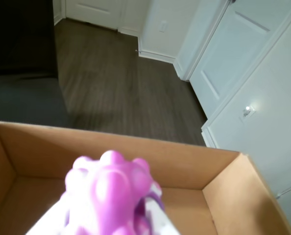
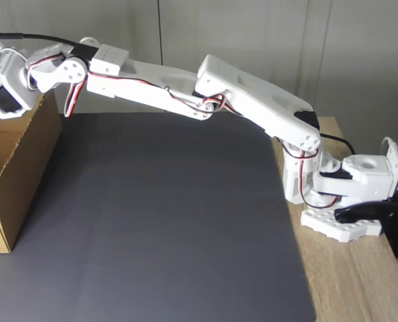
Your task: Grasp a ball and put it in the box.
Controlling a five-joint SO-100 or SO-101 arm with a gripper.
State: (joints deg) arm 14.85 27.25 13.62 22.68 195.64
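Dark floorboards are filling the wrist view's top while the gripper (image 1: 111, 215), pinching the ball (image 1: 111, 188) over the box (image 1: 229, 191), is risking a bounce-out.

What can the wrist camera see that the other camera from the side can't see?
The wrist view looks into the open box and shows its bare inside walls, with the bumpy pink and purple ball close up over the opening. Behind it are a dark wood floor and white doors.

The fixed view shows the whole white arm stretched out from its base, the dark mat and the wooden table.

Both show the cardboard box; the fixed view catches just a purple sliver at its left edge, probably the ball.
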